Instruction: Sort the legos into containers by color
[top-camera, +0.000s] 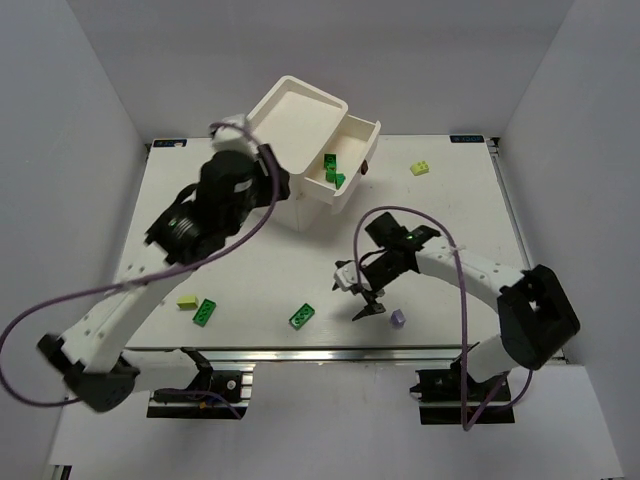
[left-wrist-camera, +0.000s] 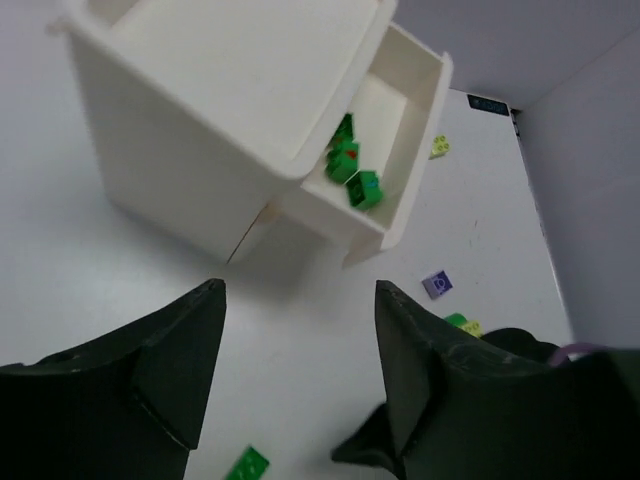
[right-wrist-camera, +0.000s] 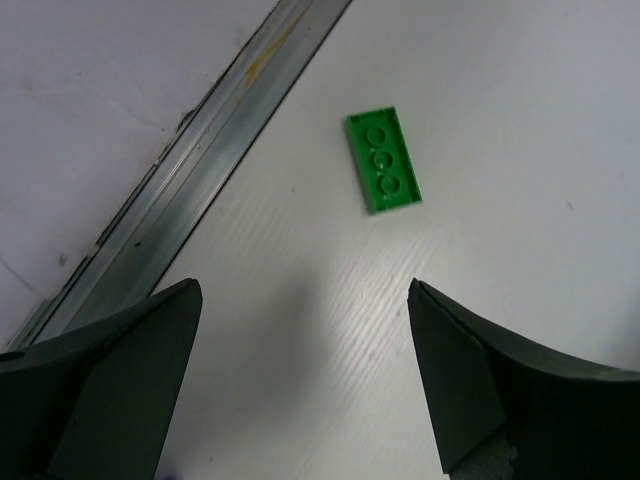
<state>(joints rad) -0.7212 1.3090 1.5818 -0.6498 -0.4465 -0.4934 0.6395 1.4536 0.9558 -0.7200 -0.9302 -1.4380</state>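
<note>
The white table (top-camera: 250, 265) carries everything. Just beyond the left claw (left-wrist-camera: 300, 300) stands the cabinet (top-camera: 296, 112), with one drawer (left-wrist-camera: 418, 120) pulled out on the side toward the right claw. The left claw's fingers are parted with nothing between them, hanging above bare table short of the cabinet's near wall.

The right claw (right-wrist-camera: 305, 300) is spread wide and empty, low over the table near its front rail (right-wrist-camera: 215, 150). The step in hand looks like picking up the green flat brick (right-wrist-camera: 384, 160), which lies ahead of these fingertips and a little toward the right-hand one in the wrist view. To take it well, the claw should advance until the brick sits centred in the gap, turn so the fingers close across its narrow width, and drop almost to the table, since the piece is so thin.

Several dark green bricks (left-wrist-camera: 350, 170) already lie in the drawer, so this one likely belongs there. A purple brick (top-camera: 398, 317) sits just beside the right claw.
</note>
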